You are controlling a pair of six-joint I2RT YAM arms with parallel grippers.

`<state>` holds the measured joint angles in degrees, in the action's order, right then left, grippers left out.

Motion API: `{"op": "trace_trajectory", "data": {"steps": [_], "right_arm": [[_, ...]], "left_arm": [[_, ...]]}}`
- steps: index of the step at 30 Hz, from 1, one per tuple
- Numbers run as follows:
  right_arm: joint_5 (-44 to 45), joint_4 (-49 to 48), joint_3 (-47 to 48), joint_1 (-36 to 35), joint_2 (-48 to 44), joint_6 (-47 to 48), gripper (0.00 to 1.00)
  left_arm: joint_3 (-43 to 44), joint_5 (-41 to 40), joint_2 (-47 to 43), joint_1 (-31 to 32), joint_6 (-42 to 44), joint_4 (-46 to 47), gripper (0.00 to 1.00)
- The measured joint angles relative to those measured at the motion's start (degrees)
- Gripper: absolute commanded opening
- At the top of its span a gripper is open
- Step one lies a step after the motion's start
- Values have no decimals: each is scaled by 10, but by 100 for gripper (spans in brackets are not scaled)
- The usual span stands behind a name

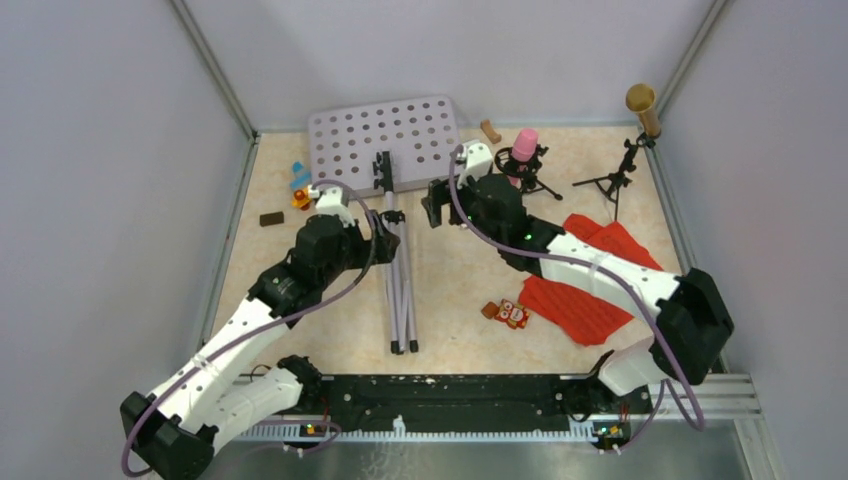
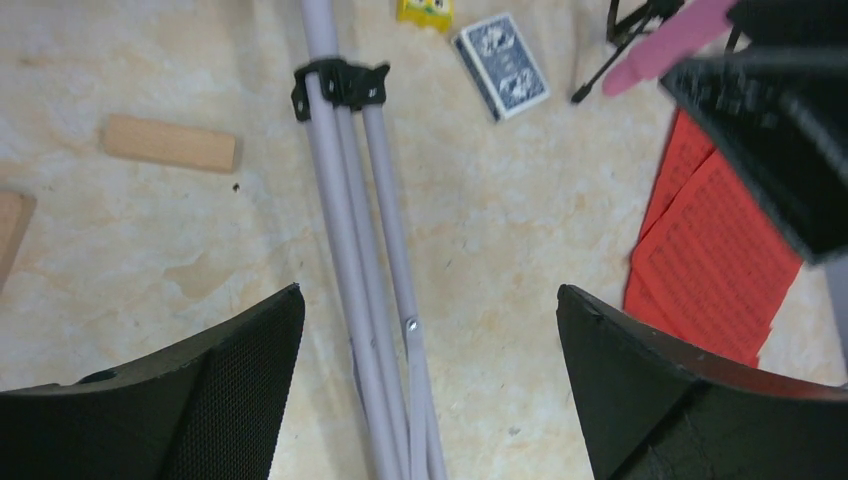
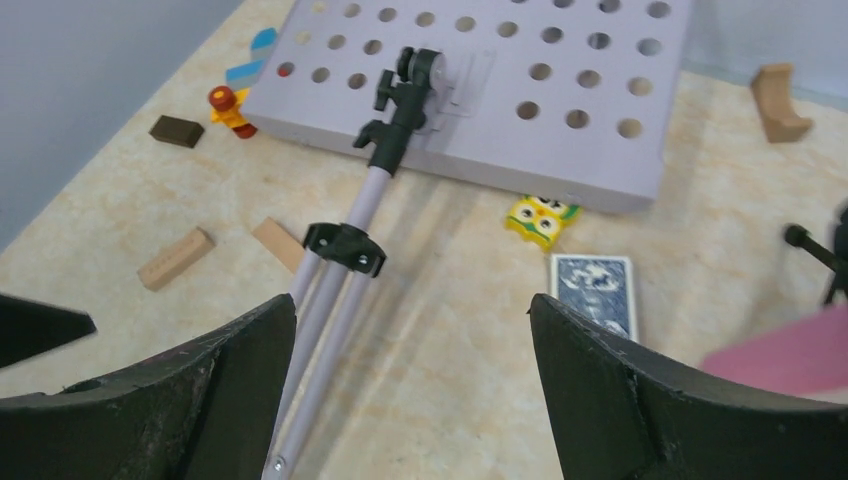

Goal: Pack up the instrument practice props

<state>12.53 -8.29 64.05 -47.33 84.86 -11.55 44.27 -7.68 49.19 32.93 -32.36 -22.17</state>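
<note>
The left arm reaches from its base at the near left corner diagonally forward over the table, elbow low and wrist bent inward, and the left gripper (image 1: 386,222) hangs beside the silver tripod pole (image 1: 400,290). Its fingers (image 2: 240,370) are spread wide, and in the left wrist view the pole runs between them, clear of both. The right arm stretches from the near right, over the red cloths, toward the table's middle. The right gripper (image 1: 437,205) is likewise splayed and holds nothing, facing the left one across the pole. The pole lies flat, joined to the grey hole-punched tray (image 1: 380,135) at the far side. The pink microphone (image 1: 524,146) and gold microphone (image 1: 641,105) stand on their small black tripods (image 1: 612,181) at the far right.
</note>
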Motion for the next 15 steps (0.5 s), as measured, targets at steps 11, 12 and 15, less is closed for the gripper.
{"op": "trace_trajectory", "data": {"steps": [11, 12, 15], "right_arm": [[122, 118, -37, 0, -113, -28, 86], [133, 128, -38, 0, -119, -28, 86], [157, 149, -38, 0, -127, -26, 88]], "left_arm": [[196, -91, 156, 0, -61, 10, 99], [196, -85, 156, -1, -64, 5, 99], [195, -67, 149, -2, -67, -25, 99]]}}
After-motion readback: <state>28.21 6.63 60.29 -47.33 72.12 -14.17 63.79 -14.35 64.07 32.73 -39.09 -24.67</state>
